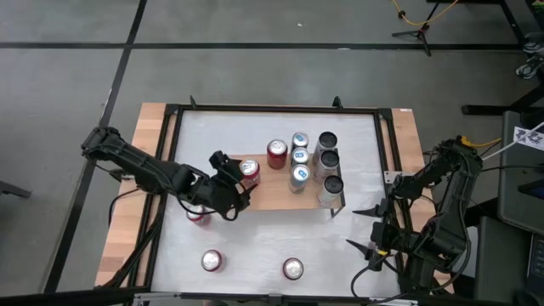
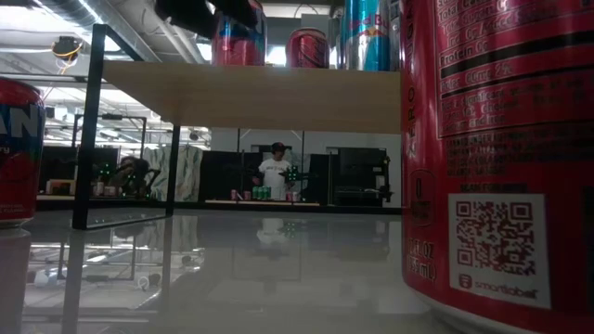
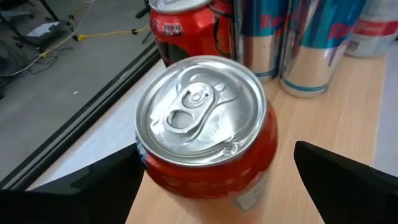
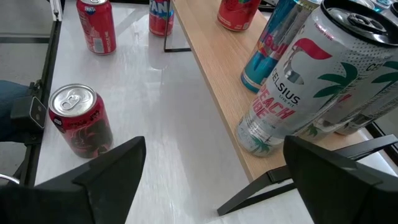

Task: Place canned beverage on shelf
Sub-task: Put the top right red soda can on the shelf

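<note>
- The left tool [image 1: 242, 180] is over the left end of the shelf [image 1: 272, 194], its fingers [image 3: 93, 186] spread apart on either side of a red can [image 3: 205, 134] without touching it.
- That red can [image 1: 249, 170] stands upright on the shelf's wooden top, near its left end, resting free of the tool.
- Beside it on the shelf stand another red can [image 1: 276, 154], three slim blue-and-silver cans [image 1: 298, 159] in a row, and three taller white cans [image 1: 329, 163] at the right end.
- The right tool [image 1: 365, 228] waits raised near the bench's right edge, just off the shelf's right end, its fingers apart and holding nothing.
- On the bench [image 1: 255, 255] itself, two red cans [image 1: 211, 260] [image 1: 292, 269] stand toward the near edge.
- A third red can [image 1: 199, 216] shows partly under the left arm, by the shelf's left end.
</note>
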Action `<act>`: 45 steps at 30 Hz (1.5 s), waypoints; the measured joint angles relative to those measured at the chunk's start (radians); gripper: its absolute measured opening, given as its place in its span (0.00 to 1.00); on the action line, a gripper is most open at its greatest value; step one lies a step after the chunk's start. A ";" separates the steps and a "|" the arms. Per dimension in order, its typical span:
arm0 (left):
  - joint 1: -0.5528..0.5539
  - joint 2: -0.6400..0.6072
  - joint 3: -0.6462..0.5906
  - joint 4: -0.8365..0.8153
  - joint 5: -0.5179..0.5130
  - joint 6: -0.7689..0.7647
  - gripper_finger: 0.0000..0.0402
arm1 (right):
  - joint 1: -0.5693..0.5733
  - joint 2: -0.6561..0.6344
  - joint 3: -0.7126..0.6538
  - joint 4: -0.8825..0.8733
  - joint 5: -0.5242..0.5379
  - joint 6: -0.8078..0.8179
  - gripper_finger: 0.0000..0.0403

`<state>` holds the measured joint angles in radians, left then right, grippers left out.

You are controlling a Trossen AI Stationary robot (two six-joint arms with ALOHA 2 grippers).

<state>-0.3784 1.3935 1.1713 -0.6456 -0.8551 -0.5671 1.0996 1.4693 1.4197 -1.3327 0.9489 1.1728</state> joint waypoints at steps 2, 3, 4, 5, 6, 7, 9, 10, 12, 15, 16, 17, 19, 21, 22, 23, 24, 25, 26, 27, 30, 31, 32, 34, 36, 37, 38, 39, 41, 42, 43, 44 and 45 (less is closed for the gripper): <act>0.002 0.010 0.000 0.001 0.000 -0.001 0.99 | 0.000 0.000 0.000 0.000 0.000 0.000 0.92; 0.005 0.011 0.000 0.001 0.000 0.000 0.99 | 0.000 0.000 0.000 0.000 0.000 0.000 0.92; 0.007 0.011 0.000 0.001 0.000 0.000 0.99 | 0.000 0.000 0.000 0.000 0.000 0.000 0.92; 0.008 0.011 0.000 0.002 0.000 0.000 0.99 | 0.000 0.000 0.000 0.000 0.000 0.000 0.92; 0.010 0.011 0.000 0.002 -0.001 -0.001 0.99 | 0.000 0.000 0.000 0.000 0.000 0.000 0.92; 0.012 0.011 0.000 0.003 0.000 -0.001 0.99 | 0.000 0.000 0.000 0.000 0.000 0.000 0.92; 0.015 0.011 0.000 0.003 0.000 -0.007 0.99 | 0.000 0.000 0.000 0.000 0.000 0.000 0.92; 0.015 0.011 0.000 0.003 -0.001 -0.014 0.99 | 0.000 0.000 0.000 0.000 0.000 0.000 0.92; 0.016 0.011 0.000 0.003 -0.001 -0.031 0.99 | 0.000 0.000 0.000 0.000 0.000 0.000 0.92; 0.020 0.020 0.000 0.004 0.000 -0.034 0.99 | 0.000 0.000 0.000 0.000 0.000 0.000 0.92; 0.020 0.021 0.000 0.004 0.001 -0.034 0.99 | 0.000 0.000 0.000 0.000 0.000 0.000 0.92; 0.021 0.021 -0.001 0.004 0.004 -0.034 0.99 | 0.000 0.000 0.000 0.000 0.000 0.000 0.92; 0.020 0.020 0.000 0.010 0.004 -0.035 0.97 | 0.000 0.000 0.000 0.000 0.000 0.000 0.92; 0.020 0.020 0.000 0.010 0.006 -0.035 0.94 | 0.000 0.000 0.000 0.000 0.000 0.000 0.92; 0.020 0.020 -0.001 0.010 0.006 -0.036 0.92 | 0.000 0.000 0.000 0.000 0.000 0.000 0.92; 0.020 0.020 0.000 0.011 0.005 -0.036 0.90 | 0.000 0.000 0.000 0.000 0.000 0.000 0.92; 0.020 0.020 0.000 0.012 0.003 -0.036 0.88 | 0.000 0.000 0.000 0.000 0.000 0.000 0.92; 0.020 0.020 0.000 0.011 0.003 -0.036 0.85 | 0.000 0.000 0.000 0.000 0.000 0.000 0.92; 0.020 0.020 0.000 0.011 0.003 -0.037 0.83 | 0.000 0.000 0.000 0.000 0.000 0.000 0.92; 0.020 0.020 0.000 0.012 0.003 -0.037 0.80 | 0.000 0.000 0.000 0.000 0.000 0.000 0.92; 0.020 0.020 0.000 0.013 0.002 -0.036 0.74 | 0.000 0.000 0.000 0.000 0.000 0.000 0.92; 0.020 0.020 0.000 0.013 0.002 -0.035 0.72 | 0.000 0.000 0.000 0.000 0.000 0.000 0.92; 0.020 0.020 0.000 0.013 0.003 -0.035 0.71 | 0.000 0.000 0.000 0.000 0.000 0.000 0.92; 0.020 0.020 0.000 0.014 0.010 -0.029 0.70 | 0.000 0.000 0.000 0.000 0.000 0.000 0.92; 0.024 0.020 0.000 0.014 0.020 -0.028 0.70 | 0.000 0.000 0.000 0.000 0.000 0.000 0.92; 0.027 0.019 0.000 0.014 0.027 -0.026 0.70 | 0.000 0.000 0.000 0.000 0.000 0.000 0.92; 0.030 0.019 0.000 0.014 0.034 -0.026 0.70 | 0.000 0.000 0.000 0.000 0.000 0.000 0.92; 0.035 0.019 0.000 0.014 0.041 -0.025 0.70 | 0.000 0.000 0.000 0.000 0.000 0.000 0.92; 0.044 0.019 0.000 0.014 0.055 -0.023 0.70 | 0.000 0.000 0.000 0.000 0.000 0.000 0.92; 0.049 0.018 0.000 0.015 0.062 -0.009 0.70 | 0.000 0.000 0.000 0.000 0.000 0.000 0.92; 0.054 0.016 0.000 0.017 0.072 0.012 0.70 | 0.000 0.000 0.000 0.000 0.000 0.000 0.92; 0.059 0.014 0.000 0.017 0.084 0.030 0.70 | 0.000 0.000 0.000 0.000 0.000 0.000 0.92; 0.066 0.013 0.001 0.019 0.094 0.045 0.70 | 0.000 0.000 0.000 0.000 0.000 0.000 0.92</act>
<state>-0.3128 1.4061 1.1723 -0.6264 -0.7607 -0.5216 1.0996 1.4693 1.4197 -1.3327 0.9489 1.1725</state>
